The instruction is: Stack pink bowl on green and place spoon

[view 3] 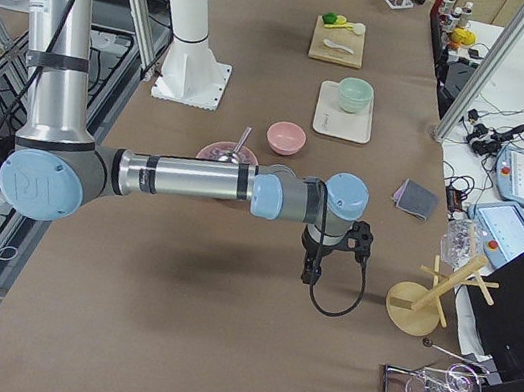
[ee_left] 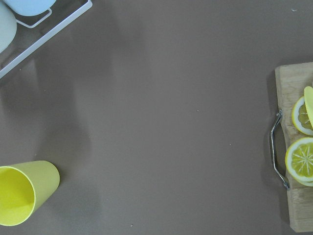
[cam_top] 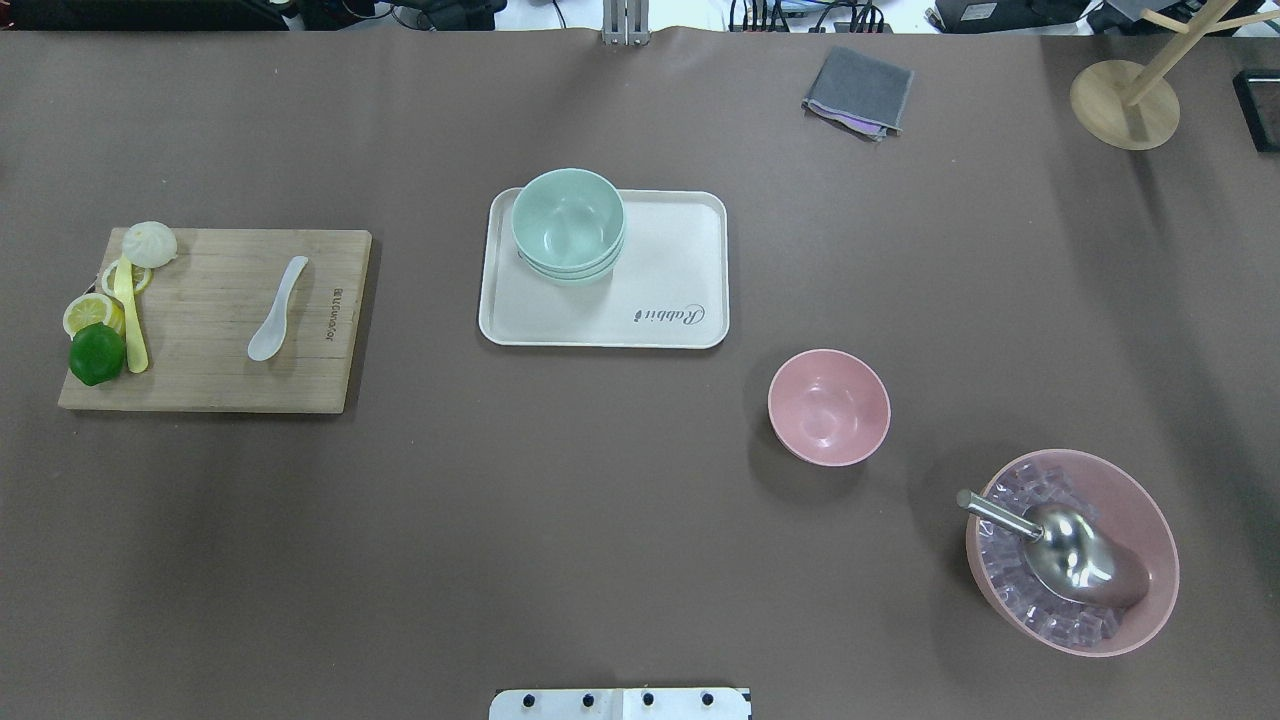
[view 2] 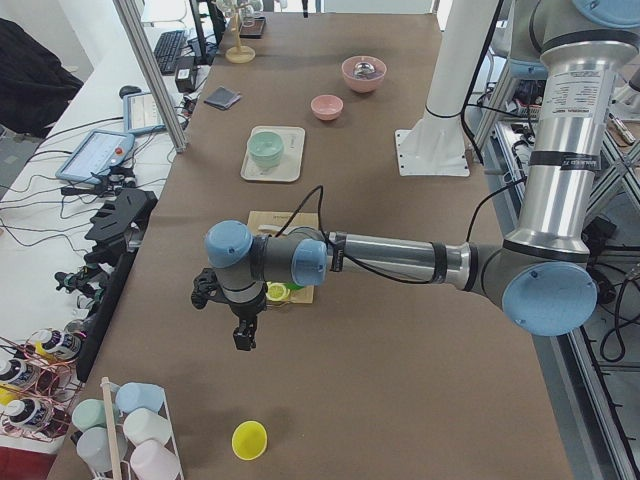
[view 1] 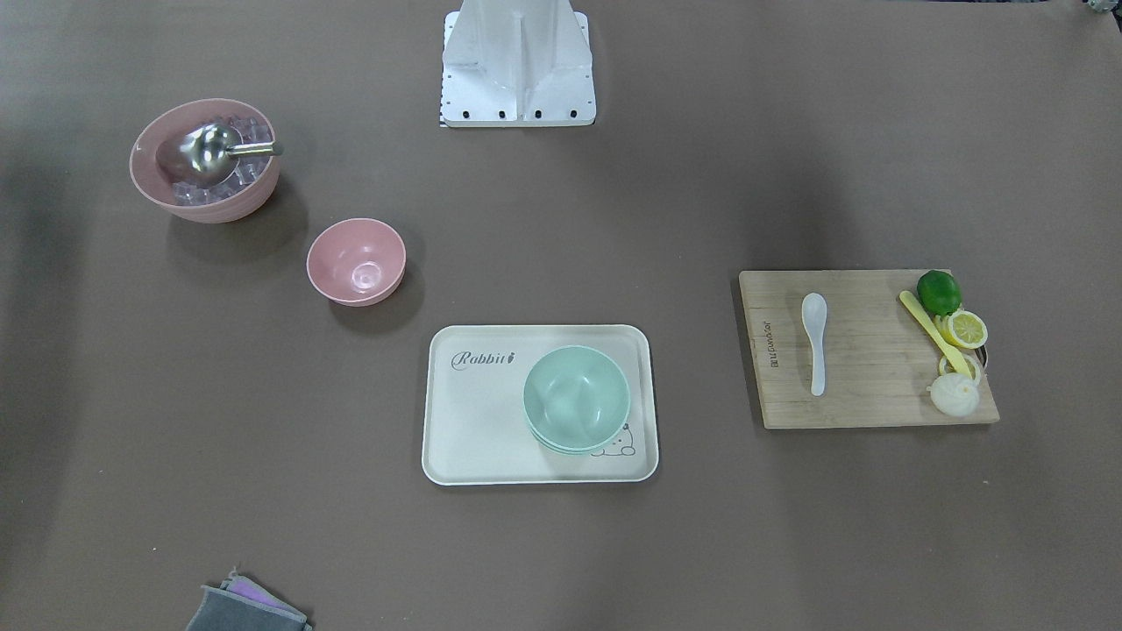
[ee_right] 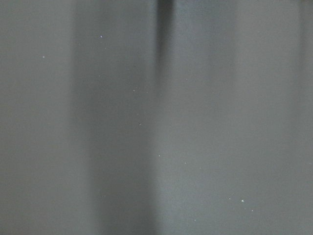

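Observation:
A small pink bowl (view 1: pixel 356 261) stands empty on the brown table, also in the overhead view (cam_top: pixel 829 407). Green bowls (view 1: pixel 576 399) sit nested on a cream tray (view 1: pixel 473 421), seen from overhead too (cam_top: pixel 568 222). A white spoon (view 1: pixel 815 340) lies on a wooden cutting board (view 1: pixel 868 386), also in the overhead view (cam_top: pixel 278 322). My left gripper (view 2: pixel 243 335) hangs over the table's left end, beyond the board. My right gripper (view 3: pixel 310 271) hangs over the right end. Both show only in side views, so I cannot tell whether they are open or shut.
A large pink bowl (cam_top: pixel 1072 550) holds ice cubes and a metal scoop. Lemon slices, a lime, a bun and a yellow utensil lie on the board's outer end. A grey cloth (cam_top: pixel 858 90), a wooden stand (cam_top: pixel 1125 95) and a yellow cup (ee_left: pixel 24 193) lie around the edges.

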